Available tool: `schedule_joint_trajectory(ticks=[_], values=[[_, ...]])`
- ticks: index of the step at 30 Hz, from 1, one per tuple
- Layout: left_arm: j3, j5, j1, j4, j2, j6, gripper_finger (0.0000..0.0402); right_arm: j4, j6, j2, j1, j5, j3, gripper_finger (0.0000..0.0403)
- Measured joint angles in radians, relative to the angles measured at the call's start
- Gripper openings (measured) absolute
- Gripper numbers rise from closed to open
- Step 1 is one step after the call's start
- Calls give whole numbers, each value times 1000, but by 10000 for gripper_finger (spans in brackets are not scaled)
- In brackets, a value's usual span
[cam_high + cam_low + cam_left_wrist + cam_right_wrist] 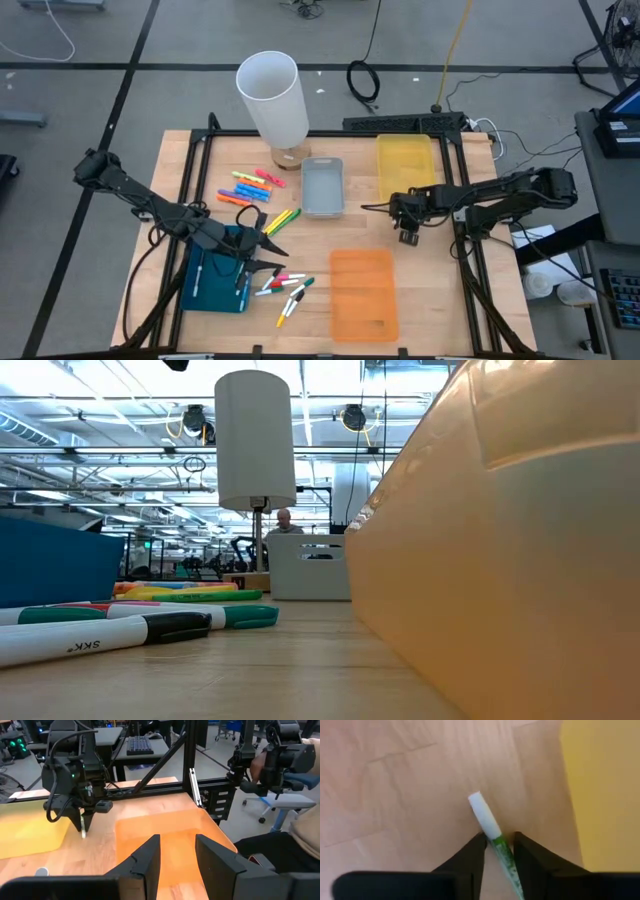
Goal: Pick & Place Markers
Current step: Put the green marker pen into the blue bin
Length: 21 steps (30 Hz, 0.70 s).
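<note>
Now — right hand [499, 851] clamped on marker [487, 822], tail hidden | left hand [177, 857] apart

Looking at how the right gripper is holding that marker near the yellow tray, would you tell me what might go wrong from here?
1. The right gripper pinches the green-and-white marker near one end, most of it sticking out, so it may pivot or slip.
2. It hangs over bare table beside the yellow tray; an early release would probably miss.
3. The left gripper is open above the orange tray, which could crowd any move there.
</note>
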Motion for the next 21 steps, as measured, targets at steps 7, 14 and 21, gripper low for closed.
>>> schedule_joint_trajectory(ticks=[7, 14, 21], values=[[0, 0, 0, 0, 0, -1, 129, 0, -4, 0, 1, -29, -1, 15], [0, -1, 0, 0, 0, -6, 129, -4, 18, -6, 9, -23, 6, 13], [0, -1, 0, 9, 2, -11, 129, -14, 80, -121, 75, -64, 77, 12]])
